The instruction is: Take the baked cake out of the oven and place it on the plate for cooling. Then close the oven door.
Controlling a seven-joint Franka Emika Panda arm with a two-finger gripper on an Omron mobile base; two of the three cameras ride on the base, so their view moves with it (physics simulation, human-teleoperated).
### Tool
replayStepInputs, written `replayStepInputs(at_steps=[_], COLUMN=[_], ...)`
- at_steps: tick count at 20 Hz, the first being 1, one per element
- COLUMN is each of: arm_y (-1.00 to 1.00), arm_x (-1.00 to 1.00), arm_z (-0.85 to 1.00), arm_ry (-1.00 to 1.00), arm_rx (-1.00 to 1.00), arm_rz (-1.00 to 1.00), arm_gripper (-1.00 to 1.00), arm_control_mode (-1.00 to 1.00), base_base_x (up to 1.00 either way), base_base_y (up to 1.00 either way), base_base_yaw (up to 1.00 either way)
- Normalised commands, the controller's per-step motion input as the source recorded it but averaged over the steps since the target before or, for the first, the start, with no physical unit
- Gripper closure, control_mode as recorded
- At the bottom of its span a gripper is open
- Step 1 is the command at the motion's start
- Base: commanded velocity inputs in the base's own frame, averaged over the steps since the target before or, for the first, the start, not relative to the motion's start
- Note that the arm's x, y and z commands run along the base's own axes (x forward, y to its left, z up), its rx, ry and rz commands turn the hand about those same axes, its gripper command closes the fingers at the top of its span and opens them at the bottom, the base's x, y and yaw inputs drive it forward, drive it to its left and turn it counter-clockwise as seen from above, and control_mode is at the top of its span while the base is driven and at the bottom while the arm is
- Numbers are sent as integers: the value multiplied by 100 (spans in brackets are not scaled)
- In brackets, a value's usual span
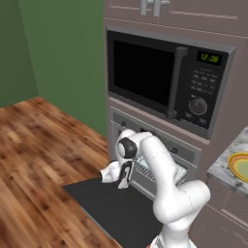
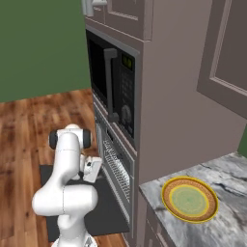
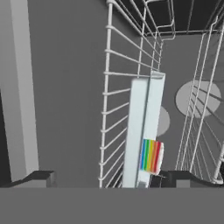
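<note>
A white robot arm stands in a simulated kitchen in front of the oven [image 1: 160,150], which is built into a tall cabinet below a black microwave [image 1: 164,80]. The oven door [image 1: 114,206] is dropped fully open and lies flat like a dark shelf, evidently so the arm can reach inside. The arm bends low, with the gripper [image 1: 121,181] held just above the door and close to the oven mouth.

In the hand view the hand is rolled, so the oven interior appears turned on its side. The two dark fingertips stand wide apart with nothing between them. Just beyond them, inside the oven, the cake [image 3: 151,155], small with rainbow-striped icing, sits on a pale flat tray [image 3: 142,127] on the white wire rack [image 3: 127,87]. The spread fingers appear ready to close on the tray or the cake, though neither is touched yet.

The plate [image 2: 189,199], round with a yellow-orange rim and pale green centre, waits on the grey marbled counter [image 2: 226,193] to the right of the oven cabinet, well apart from the gripper. The room has a wooden plank floor [image 1: 38,145] and green walls [image 1: 58,48].
</note>
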Motion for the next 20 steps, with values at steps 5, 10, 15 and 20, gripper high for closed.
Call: replayStepInputs(at_steps=[5, 10, 15, 20], arm_y=[-21, -19, -18, -18], arm_x=[40, 29, 31, 40], arm_z=[-43, -30, -36, -30], arm_ry=[3, 0, 3, 6], arm_rx=[0, 0, 0, 0], arm_rz=[4, 3, 3, 3], arm_gripper=[-100, -100, -100, -100], arm_control_mode=[-100, -100, -100, -100], base_base_x=[0, 0, 0, 0], base_base_y=[0, 0, 0, 0], base_base_yaw=[0, 0, 0, 0])
